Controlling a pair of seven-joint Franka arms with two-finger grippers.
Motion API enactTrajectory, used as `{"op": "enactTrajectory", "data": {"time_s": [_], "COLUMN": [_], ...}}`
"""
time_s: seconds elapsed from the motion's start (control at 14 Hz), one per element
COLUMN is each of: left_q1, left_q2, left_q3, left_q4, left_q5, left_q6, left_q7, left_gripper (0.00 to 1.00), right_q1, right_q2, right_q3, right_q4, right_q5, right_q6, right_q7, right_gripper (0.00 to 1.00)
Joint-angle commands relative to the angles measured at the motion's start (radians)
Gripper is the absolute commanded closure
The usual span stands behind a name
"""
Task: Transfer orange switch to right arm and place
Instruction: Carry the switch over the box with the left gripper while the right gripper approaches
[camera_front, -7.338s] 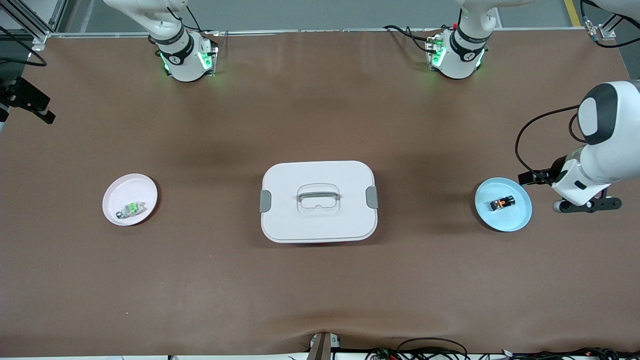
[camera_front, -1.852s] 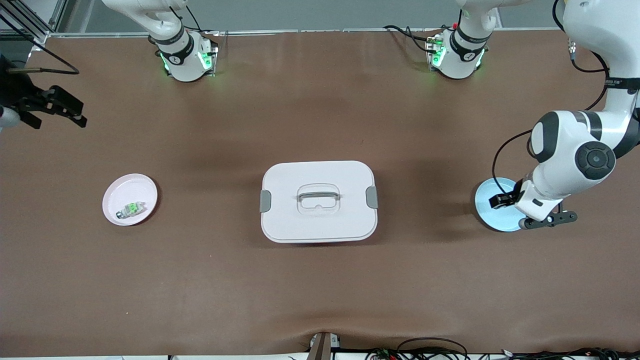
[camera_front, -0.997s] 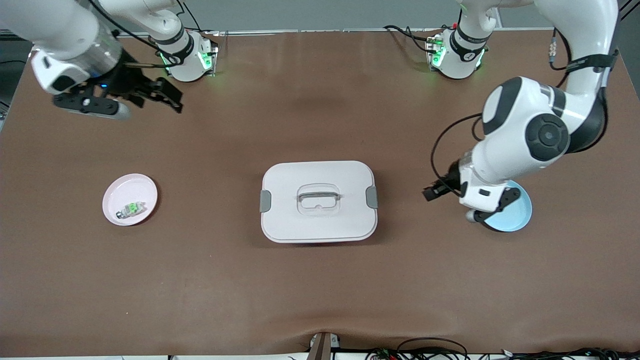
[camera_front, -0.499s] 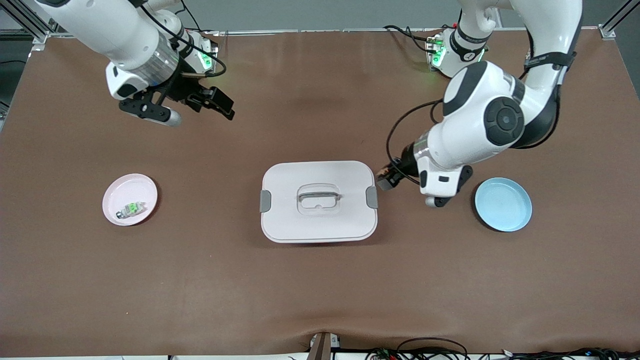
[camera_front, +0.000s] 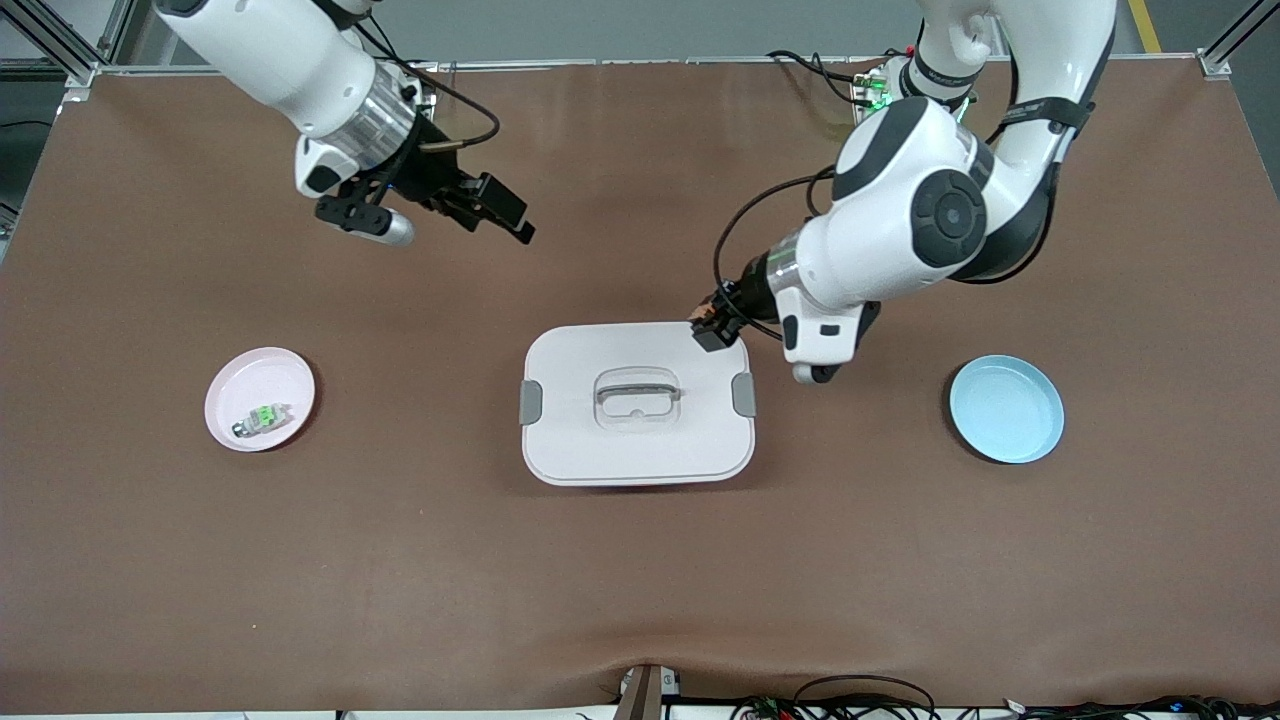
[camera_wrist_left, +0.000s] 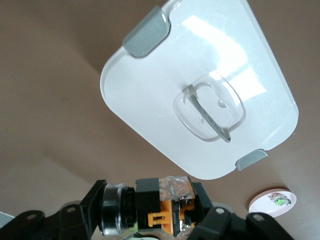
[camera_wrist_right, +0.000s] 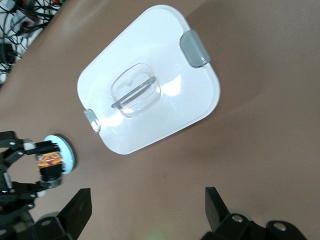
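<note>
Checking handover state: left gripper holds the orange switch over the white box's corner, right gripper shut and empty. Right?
Not quite: the right gripper is open and empty, fingers spread in the right wrist view. The left gripper does hold the orange switch over the white box corner.

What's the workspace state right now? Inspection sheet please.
Surface: brown table, slight ripple at the camera edge.
Job's things: orange switch held in the left gripper, over a corner of the white lidded box; blue plate bare.
Clutter: pink plate with green-topped part.
Grippers: right gripper open, over bare table.
Cables: black cable looped at the left wrist.
Surroundings: tangled cables past the table's front edge, grey floor and metal frame rails behind it.
</note>
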Motion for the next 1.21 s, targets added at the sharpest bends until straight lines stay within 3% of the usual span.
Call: {"op": "enactTrajectory", "data": {"time_s": [0.0, 0.21, 0.85, 1.14], "left_q1": [-0.037, -0.054, -0.088, -0.104], "left_q2": [0.042, 0.053, 0.08, 0.08], "left_q3": [0.005, 0.005, 0.005, 0.005], "left_q4": [0.069, 0.072, 0.085, 0.081], "left_q5": [-0.023, -0.092, -0.193, -0.195], "left_q6": [-0.021, -0.01, 0.004, 0.004], "left_q7": [-0.065, -0.066, -0.066, -0.069], "left_gripper": [1.0, 1.0, 1.0, 1.0], "right_q1": [0.083, 0.148, 0.278, 0.279], "right_q2": [-0.033, -0.019, 0.114, 0.145], "right_q3": [-0.012, -0.01, -0.01, -0.013], "right_q4": [-0.095, -0.13, -0.127, -0.115], "right_q5": [0.027, 0.03, 0.038, 0.04], "right_q6": [0.161, 0.319, 0.572, 0.593], "right_q7": [0.092, 0.136, 0.309, 0.333], "right_gripper": [0.0, 0.0, 0.0, 0.0]}}
